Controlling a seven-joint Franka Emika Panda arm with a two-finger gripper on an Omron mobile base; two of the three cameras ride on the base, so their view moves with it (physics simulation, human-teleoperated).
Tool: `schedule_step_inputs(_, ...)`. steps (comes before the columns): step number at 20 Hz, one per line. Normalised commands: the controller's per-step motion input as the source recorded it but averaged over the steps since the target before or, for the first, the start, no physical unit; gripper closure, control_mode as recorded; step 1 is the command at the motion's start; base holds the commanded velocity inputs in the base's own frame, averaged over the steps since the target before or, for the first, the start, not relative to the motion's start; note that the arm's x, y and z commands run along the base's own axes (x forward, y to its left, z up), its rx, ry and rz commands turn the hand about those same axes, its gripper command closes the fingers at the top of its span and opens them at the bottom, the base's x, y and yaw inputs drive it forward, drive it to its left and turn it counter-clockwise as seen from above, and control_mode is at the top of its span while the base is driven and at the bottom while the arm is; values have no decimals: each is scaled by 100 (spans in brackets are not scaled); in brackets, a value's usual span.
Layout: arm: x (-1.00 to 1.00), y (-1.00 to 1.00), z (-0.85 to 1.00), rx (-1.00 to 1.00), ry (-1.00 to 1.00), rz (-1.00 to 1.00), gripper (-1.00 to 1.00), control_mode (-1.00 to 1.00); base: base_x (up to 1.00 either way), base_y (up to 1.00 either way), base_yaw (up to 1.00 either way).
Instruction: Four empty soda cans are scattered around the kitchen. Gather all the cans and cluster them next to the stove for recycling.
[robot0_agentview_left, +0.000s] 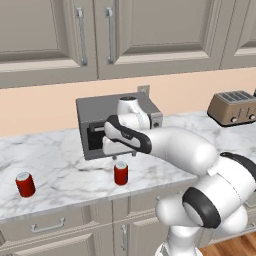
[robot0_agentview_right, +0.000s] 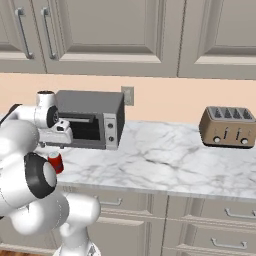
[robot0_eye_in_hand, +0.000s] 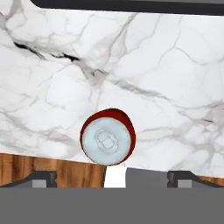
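**Q:** As the left base view goes, how many soda cans do you count?

**A:** Two, both red, upright on the marble counter (robot0_agentview_left: 65, 170). One red can (robot0_agentview_left: 121, 173) stands at centre frame, just below the arm's wrist and before the grey toaster oven (robot0_agentview_left: 95, 120). A second red can (robot0_agentview_left: 25, 184) sits at lower left, well apart. One four-slot toaster (robot0_agentview_left: 234, 107) is at the right edge.

**Q:** And the right base view?

**A:** One red can at left centre, partly hidden behind the arm; one toaster oven, one toaster at the right.

**Q:** The hand view?

**A:** One can from above, silver top in lower centre, near the counter edge. The gripper (robot0_eye_in_hand: 113, 179) hangs over it, two fingertips (robot0_eye_in_hand: 41, 178) spread wide at the bottom corners, grasping nothing.
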Motion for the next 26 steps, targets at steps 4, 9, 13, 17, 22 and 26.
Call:
schedule_step_inputs(4, -7, 3, 0, 0, 0, 22, -100, -100, 0, 0, 0)
schedule_step_inputs(9, 9, 2, -8, 0, 0, 3, -100, -100, 0, 0, 0)
schedule_step_inputs(13, 26, 0, -18, 0, 0, -2, -100, -100, 0, 0, 0)
schedule_step_inputs(17, 17, 2, -26, 0, 0, -3, -100, -100, 0, 0, 0)
schedule_step_inputs(22, -25, 13, -15, 0, 0, 0, -100, -100, 0, 0, 0)
schedule_step_inputs(26, -52, 6, -3, 0, 0, 0, -100, -100, 0, 0, 0)
